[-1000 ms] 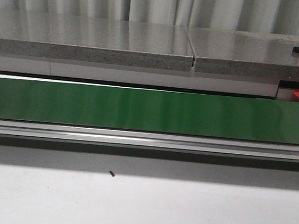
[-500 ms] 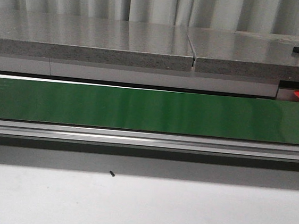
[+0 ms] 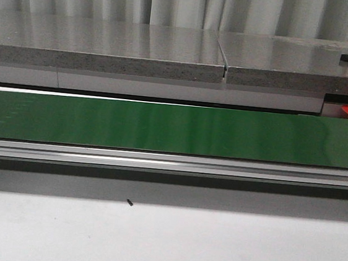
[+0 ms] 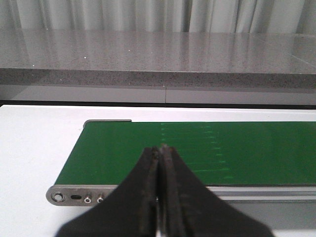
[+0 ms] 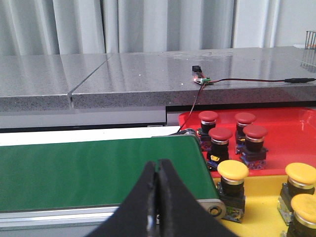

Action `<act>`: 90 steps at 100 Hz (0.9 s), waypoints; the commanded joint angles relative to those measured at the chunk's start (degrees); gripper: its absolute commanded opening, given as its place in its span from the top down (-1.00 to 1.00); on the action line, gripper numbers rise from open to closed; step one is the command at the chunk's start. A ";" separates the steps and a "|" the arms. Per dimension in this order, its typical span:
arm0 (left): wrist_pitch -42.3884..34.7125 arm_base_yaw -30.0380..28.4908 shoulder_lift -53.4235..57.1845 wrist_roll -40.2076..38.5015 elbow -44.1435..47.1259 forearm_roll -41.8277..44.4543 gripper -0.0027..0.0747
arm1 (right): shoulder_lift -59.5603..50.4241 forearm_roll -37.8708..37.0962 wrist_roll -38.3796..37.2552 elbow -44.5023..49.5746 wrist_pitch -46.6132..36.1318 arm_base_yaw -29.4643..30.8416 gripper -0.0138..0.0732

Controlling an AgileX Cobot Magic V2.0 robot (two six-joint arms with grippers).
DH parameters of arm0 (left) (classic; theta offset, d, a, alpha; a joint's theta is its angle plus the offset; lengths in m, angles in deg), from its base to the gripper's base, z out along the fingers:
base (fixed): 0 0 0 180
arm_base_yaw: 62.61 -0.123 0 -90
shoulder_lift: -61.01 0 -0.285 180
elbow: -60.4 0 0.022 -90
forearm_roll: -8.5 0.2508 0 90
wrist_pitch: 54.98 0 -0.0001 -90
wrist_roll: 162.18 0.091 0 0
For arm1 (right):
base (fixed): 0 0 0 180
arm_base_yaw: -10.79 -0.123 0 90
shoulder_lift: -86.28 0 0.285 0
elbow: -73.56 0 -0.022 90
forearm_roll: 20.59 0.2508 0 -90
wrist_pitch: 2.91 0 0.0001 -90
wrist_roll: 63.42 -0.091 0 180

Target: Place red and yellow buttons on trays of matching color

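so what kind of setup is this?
Looks like a lab mock-up of a sorting line: a green conveyor belt on an aluminium frame, with a red tray and a yellow tray of push buttons at its end. Grey counter and curtain behind.

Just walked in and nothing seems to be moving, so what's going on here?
Nothing is being handled right now. The green conveyor belt is bare, and both the left gripper and right gripper hang shut and empty over its ends. Beside the belt's right end, four red buttons already sit on the red tray and three yellow buttons on the yellow tray. The robot looks to be waiting for another button.
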 commanded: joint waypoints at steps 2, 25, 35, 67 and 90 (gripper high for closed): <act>-6.06 -0.19 2.90 -0.44 1.60 0.17 0.98 | -1.15 -0.84 0.03 -0.95 -4.48 0.05 0.84; -6.88 -0.46 2.63 -0.44 2.17 0.26 0.98 | -1.15 -0.84 0.03 -0.95 -4.48 0.05 0.84; -6.88 -0.46 2.63 -0.44 2.17 0.26 0.98 | -1.15 -0.84 0.03 -0.95 -4.48 0.05 0.84; -6.88 -0.46 2.63 -0.44 2.17 0.26 0.98 | -1.15 -0.84 0.03 -0.95 -4.48 0.05 0.84; -6.88 -0.46 2.63 -0.44 2.17 0.26 0.98 | -1.15 -0.84 0.03 -0.95 -4.48 0.05 0.84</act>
